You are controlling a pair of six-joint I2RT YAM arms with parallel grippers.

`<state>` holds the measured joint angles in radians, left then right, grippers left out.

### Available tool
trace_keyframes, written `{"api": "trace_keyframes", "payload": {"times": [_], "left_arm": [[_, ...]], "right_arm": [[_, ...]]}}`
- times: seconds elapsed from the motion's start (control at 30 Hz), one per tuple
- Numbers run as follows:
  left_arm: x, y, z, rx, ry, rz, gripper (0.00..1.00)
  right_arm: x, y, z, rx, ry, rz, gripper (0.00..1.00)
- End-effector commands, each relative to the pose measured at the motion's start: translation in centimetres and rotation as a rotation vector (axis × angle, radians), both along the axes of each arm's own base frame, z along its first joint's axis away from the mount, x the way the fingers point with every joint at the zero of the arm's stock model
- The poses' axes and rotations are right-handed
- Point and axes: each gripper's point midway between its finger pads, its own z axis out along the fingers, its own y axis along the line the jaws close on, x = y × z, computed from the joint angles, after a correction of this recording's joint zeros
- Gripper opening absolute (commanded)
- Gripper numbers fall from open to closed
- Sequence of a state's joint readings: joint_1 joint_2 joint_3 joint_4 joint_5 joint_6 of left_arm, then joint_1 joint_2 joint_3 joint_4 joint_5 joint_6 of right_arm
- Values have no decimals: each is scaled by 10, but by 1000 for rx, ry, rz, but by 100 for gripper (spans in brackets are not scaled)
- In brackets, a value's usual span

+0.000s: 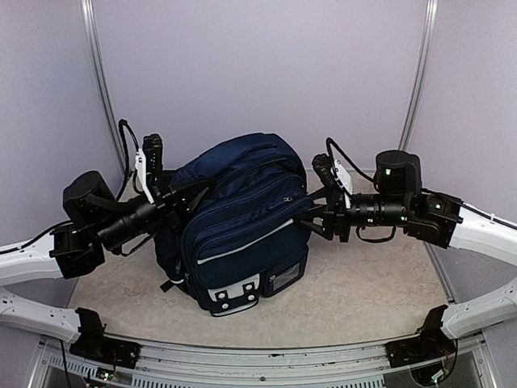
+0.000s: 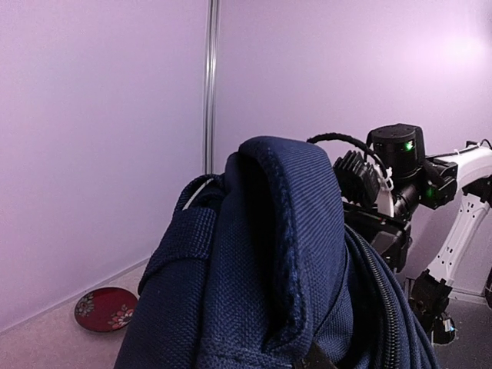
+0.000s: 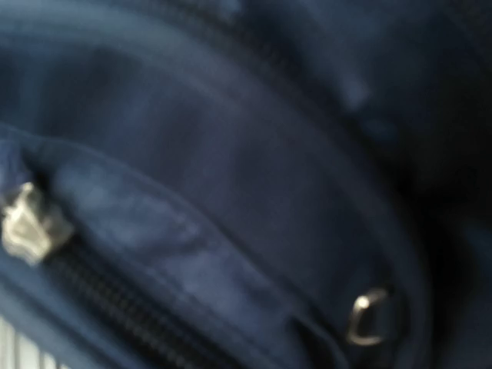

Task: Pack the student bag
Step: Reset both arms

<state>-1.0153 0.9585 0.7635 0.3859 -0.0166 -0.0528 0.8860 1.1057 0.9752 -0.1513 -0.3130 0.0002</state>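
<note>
The left pincer (image 1: 179,199) presses into one flank of the large navy blue fabric backpack (image 1: 242,234) and the right pincer (image 1: 313,212) into the opposite flank. The left jaws are slightly apart and the right jaws are half open, but I cannot tell whether the left are clamped on the cloth or whether the right are moving. Right against the right pincer lies a dull silver metal zip pull (image 3: 27,223) on a closed zip. The backpack stands upright between them on the beige table (image 1: 363,283). Beyond the left pincer, by the wall, sits a small round red flowered dish (image 2: 105,309). The front zips look shut and the dish lies outside the bag, so I cannot tell how far the packing has come.
</note>
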Motion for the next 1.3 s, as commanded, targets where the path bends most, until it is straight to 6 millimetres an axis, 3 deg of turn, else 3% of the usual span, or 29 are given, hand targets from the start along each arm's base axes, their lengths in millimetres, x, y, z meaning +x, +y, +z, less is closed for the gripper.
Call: {"api": "trace_keyframes", "payload": {"times": [0.0,0.03,0.07,0.23,0.33,0.43,0.47,0.6,0.77,0.9,1.07,1.17,1.27], "left_arm": [[-32,11,43,-111,-98,-114,0],[-37,13,43,-107,-115,-126,0],[-42,15,44,-108,-133,-142,0],[-64,13,50,-101,-205,-241,0],[-78,-1,56,-105,-257,-330,0],[-97,-23,59,-70,-285,-464,1],[-103,-31,56,-39,-283,-518,8],[-98,-39,41,57,-201,-528,64],[-99,-25,49,165,-226,-487,97],[-109,-18,62,215,-241,-520,99],[-118,12,117,160,-340,-509,99],[-108,28,141,137,-360,-507,99],[-76,36,150,117,-319,-436,98]], "right_arm": [[-1,7,27,71,-108,119,21],[5,4,28,70,-130,112,6],[13,-1,33,71,-152,92,0],[57,-26,78,86,-340,-10,0],[74,-28,114,79,-523,-35,0],[84,-22,134,67,-657,5,0],[85,-21,136,56,-698,29,0],[83,-29,149,45,-828,143,0],[90,-30,150,-48,-845,257,0],[81,-28,146,-75,-836,349,0],[76,-27,147,-63,-828,405,0],[75,-25,142,-61,-820,423,0],[73,-25,139,-56,-828,436,0]]}}
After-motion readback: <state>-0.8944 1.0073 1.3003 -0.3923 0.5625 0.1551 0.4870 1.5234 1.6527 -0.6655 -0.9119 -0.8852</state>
